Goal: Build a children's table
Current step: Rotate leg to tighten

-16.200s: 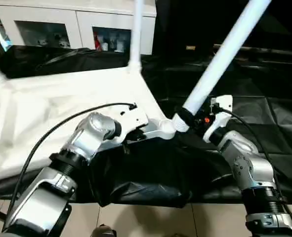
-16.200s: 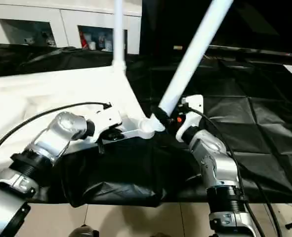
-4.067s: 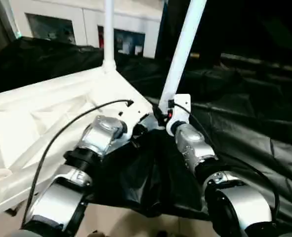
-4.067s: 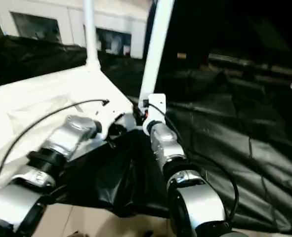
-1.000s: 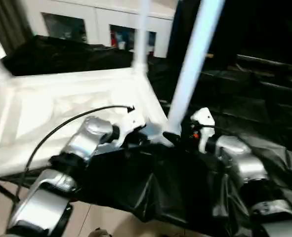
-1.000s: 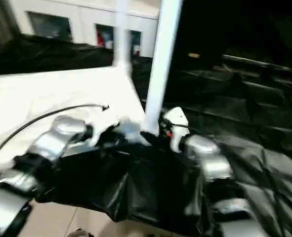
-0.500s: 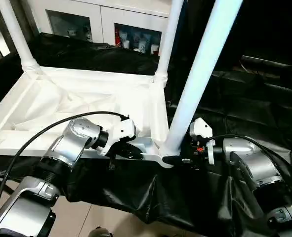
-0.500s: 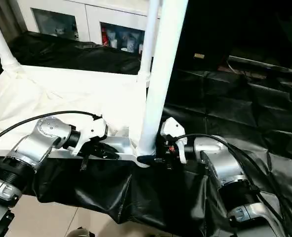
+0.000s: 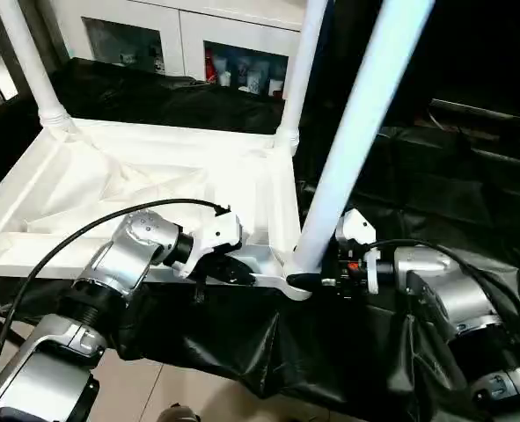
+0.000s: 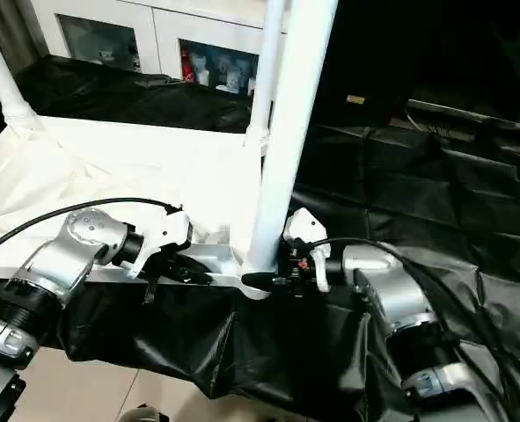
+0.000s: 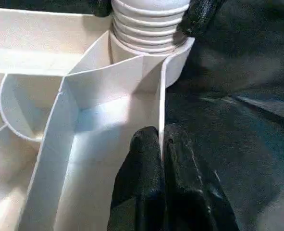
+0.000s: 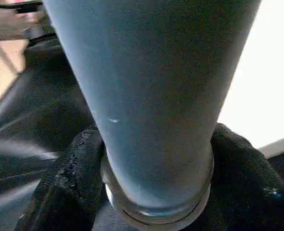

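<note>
the children's table top (image 9: 136, 180) lies ribbed side up just ahead of my left gripper (image 11: 162, 144), which is pinched tight on its thin edge wall beside the near corner socket (image 11: 178, 53). my right gripper (image 12: 156, 192) wraps the leg (image 9: 347, 132) at its threaded base. i judge it light, stiff, slippery plastic, so i'd grip the leg low, near the socket.

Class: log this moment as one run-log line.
left gripper: shut on tabletop rim | right gripper: around near leg base | leg: in corner socket
</note>
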`<state>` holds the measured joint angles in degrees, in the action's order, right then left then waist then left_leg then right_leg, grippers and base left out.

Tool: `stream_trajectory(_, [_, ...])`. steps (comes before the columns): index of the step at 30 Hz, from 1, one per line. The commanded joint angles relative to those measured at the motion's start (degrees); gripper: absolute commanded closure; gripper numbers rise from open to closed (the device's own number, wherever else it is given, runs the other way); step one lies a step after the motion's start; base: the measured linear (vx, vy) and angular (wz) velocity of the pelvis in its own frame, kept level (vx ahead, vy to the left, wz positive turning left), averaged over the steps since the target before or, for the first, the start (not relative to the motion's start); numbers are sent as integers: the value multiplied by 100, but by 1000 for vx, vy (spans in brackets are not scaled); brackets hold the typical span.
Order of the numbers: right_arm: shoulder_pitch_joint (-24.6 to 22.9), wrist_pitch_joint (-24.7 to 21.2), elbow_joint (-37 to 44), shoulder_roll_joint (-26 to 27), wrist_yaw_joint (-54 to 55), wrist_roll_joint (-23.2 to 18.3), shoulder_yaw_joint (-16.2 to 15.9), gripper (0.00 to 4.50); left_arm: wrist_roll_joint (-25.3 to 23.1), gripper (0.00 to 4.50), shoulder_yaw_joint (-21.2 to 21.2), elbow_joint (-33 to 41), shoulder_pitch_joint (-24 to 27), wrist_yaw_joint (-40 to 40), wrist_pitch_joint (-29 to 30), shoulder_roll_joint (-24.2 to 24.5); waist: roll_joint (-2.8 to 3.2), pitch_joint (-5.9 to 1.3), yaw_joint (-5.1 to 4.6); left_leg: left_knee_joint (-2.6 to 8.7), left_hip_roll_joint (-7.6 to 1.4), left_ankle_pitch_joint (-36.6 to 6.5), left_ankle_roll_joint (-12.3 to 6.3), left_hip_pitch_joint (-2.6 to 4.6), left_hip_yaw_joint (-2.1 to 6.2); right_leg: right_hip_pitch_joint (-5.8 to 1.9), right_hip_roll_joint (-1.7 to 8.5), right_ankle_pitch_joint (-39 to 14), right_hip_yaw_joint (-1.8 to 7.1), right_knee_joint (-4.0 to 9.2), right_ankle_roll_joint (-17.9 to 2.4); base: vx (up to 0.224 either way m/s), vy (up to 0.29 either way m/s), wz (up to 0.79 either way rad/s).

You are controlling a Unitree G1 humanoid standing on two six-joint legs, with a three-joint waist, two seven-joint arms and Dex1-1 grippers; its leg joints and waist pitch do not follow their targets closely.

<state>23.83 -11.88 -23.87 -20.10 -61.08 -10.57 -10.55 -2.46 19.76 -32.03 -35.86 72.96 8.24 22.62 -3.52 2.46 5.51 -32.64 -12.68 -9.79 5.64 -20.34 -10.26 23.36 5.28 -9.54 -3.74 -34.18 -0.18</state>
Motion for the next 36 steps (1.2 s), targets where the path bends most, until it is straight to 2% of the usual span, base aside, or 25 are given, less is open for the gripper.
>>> stream_trajectory(1, [24, -78, -581, 400, 1205, 236, 196, 178, -22, 450, -182, -306, -250, -799, 109, -415, 14, -308, -27, 392, -41, -1577, 32, 44, -30, -246, 252, -1789, 204, 403, -982, 0, 0, 0])
stream_trajectory(2, [67, -102, -745, 544, 1579, 238, 319, 178, -68, 450, -211, -414, -306, -1015, 137, -496, 17, -291, -46, 396, -30, -1679, 61, 53, -30, -222, 249, -1978, 204, 433, -944, 0, 0, 0])
stream_trajectory(3, [93, -118, -842, 631, 1802, 235, 394, 178, -97, 450, -227, -480, -340, -1145, 152, -544, 15, -295, -69, 404, -22, -1813, 145, 54, 2, -229, 264, -2338, 189, 454, -831, 0, 0, 0])
stream_trajectory(4, [135, -160, -978, 800, 2209, 202, 534, 178, -121, 450, -267, -600, -406, -1386, 199, -663, -1, -308, -84, 409, -10, -1734, 165, 15, 15, -267, 264, -2425, 181, 459, -725, 0, 0, 0])
stream_trajectory(7, [274, -254, -1355, 1256, 3368, 116, 917, 178, -172, 450, -412, -938, -599, -2181, 386, -1036, 21, -303, -92, 404, -12, -1804, 171, 77, 9, -193, 246, -2435, 193, 495, -705, 0, 0, 0])
stream_trajectory(8, [325, -236, -1469, 1422, 3699, 106, 1003, 178, -181, 450, -445, -1027, -646, -2414, 434, -1174, 86, -301, -93, 411, -13, -1841, 190, 76, 19, -193, 249, -2406, 195, 487, -725, 0, 0, 0])
stream_trajectory(9, [382, -207, -1576, 1593, 3945, 91, 1052, 178, -199, 450, -458, -1100, -685, -2627, 464, -1317, 52, -304, -115, 414, -9, -1874, 184, 53, 19, -200, 241, -2380, 189, 490, -720, 0, 0, 0])
stream_trajectory(10, [431, -149, -1662, 1741, 4095, 89, 1064, 178, -211, 450, -455, -1142, -704, -2765, 484, -1438, 59, -319, -103, 410, -9, -1881, 195, 75, 21, -199, 238, -2308, 188, 493, -728, 0, 0, 0])
stream_trajectory(12, [497, -9, -1741, 1950, 4153, 159, 979, 178, -240, 450, -443, -1199, -729, -2925, 484, -1629, 54, -319, -94, 414, -1, -1844, 131, 48, 18, -217, 228, -2138, 195, 481, -752, 0, 0, 0])
stream_trajectory(13, [532, 169, -1748, 2102, 4068, 277, 832, 178, -284, 450, -416, -1244, -756, -3036, 442, -1766, 35, -320, -91, 412, 1, -1816, 86, 39, 10, -222, 226, -2065, 196, 479, -756, 0, 0, 0])
stream_trajectory(15, [549, 281, -1763, 2144, 4030, 352, 750, 178, -324, 450, -383, -1280, -776, -3083, 397, -1805, 50, -322, -83, 411, -1, -1805, 44, 47, 9, -225, 230, -2010, 200, 478, -771, 0, 0, 0])
stream_trajectory(16, [552, 326, -1753, 2139, 3922, 367, 699, 122, -334, 450, -354, -1287, -775, -3032, 361, -1801, 45, -323, -78, 419, -4, -1776, 23, 34, 11, -232, 228, -1969, 199, 470, -771, 0, 0, 0])
stream_trajectory(18, [539, 360, -1690, 2108, 3716, 364, 626, 108, -314, 450, -343, -1260, -753, -2945, 355, -1783, 53, -320, -76, 422, -3, -1772, 5, 27, 12, -239, 226, -1941, 201, 467, -781, 0, 0, 0])
stream_trajectory(20, [576, 376, -1631, 1995, 3500, 339, 605, 87, -316, 450, -300, -1213, -713, -2736, 288, -1691, 54, -318, -74, 427, -3, -1824, -21, 30, 15, -243, 234, -2054, 197, 481, -754, 0, 0, 0])
stream_trajectory(23, [590, 412, -1478, 1713, 3085, 294, 600, 87, -313, 450, -265, -1150, -661, -2509, 197, -1555, 43, -319, -70, 426, -5, -1817, -40, 28, 15, -244, 238, -2089, 197, 487, -743, 0, 0, 0])
stream_trajectory(24, [576, 427, -1403, 1565, 2853, 285, 581, 87, -304, 450, -249, -1119, -632, -2373, 130, -1494, 39, -325, -64, 423, -6, -1761, -81, 13, 16, -271, 232, -2000, 192, 482, -749, 0, 0, 0])
stream_trajectory(25, [536, 486, -1266, 1289, 2392, 280, 526, 87, -280, 450, -201, -1027, -563, -2043, 25, -1364, 42, -334, -55, 410, -12, -1653, -119, 16, 2, -268, 235, -1787, 203, 463, -805, 0, 0, 0])
stream_trajectory(26, [533, 490, -1258, 1272, 2362, 280, 522, 87, -279, 450, -198, -1020, -558, -2020, 19, -1355, 42, -334, -55, 410, -12, -1653, -119, 16, 2, -268, 235, -1787, 203, 463, -805, 0, 0, 0])
stream_trajectory(28, [457, 560, -1046, 921, 1763, 279, 432, 87, -223, 450, -133, -873, -470, -1558, -66, -1161, 38, -337, -47, 396, -19, -1444, -212, 3, -11, -286, 235, -1451, 205, 420, -961, 0, 0, 0])
stream_trajectory(30, [338, 680, -770, 515, 1057, 311, 255, 87, -102, 450, -55, -686, -352, -964, -286, -934, 17, -340, -21, 390, -21, -1385, -241, 6, -9, -318, 240, -1454, 194, 428, -964, 0, 0, 0])
stream_trajectory(31, [294, 660, -639, 311, 725, 289, 198, 87, -61, 450, 9, -590, -299, -629, -361, -776, 30, -337, -20, 380, -27, -1357, -305, 3, -22, -298, 240, -1368, 206, 415, -991, 0, 0, 0])
stream_trajectory(32, [273, 635, -566, 187, 526, 266, 168, 87, -42, 450, 46, -536, -268, -421, -401, -678, 29, -336, -25, 388, -34, -1336, -342, -7, -17, -310, 234, -1298, 202, 402, -1036, 0, 0, 0])
stream_trajectory(34, [255, 540, -427, -13, 162, 166, 138, 87, 7, 450, 64, -458, -229, -101, -397, -522, 40, -338, -42, 391, -45, -1316, -320, 3, -17, -295, 230, -1211, 199, 380, -1124, 0, 0, 0])
stream_trajectory(35, [251, 489, -362, -94, -8, 119, 116, 87, 39, 450, 49, -422, -217, 16, -382, -468, 63, -337, -29, 390, -71, -1353, -305, 37, -19, -278, 225, -1066, 203, 355, -1242, 0, 0, 0])
stream_trajectory(36, [246, 452, -313, -152, -139, 90, 93, 87, 67, 450, 37, -391, -210, 100, -366, -429, 61, -332, -33, 391, -71, -1373, -303, 30, -23, -281, 220, -1041, 202, 354, -1266, 0, 0, 0])
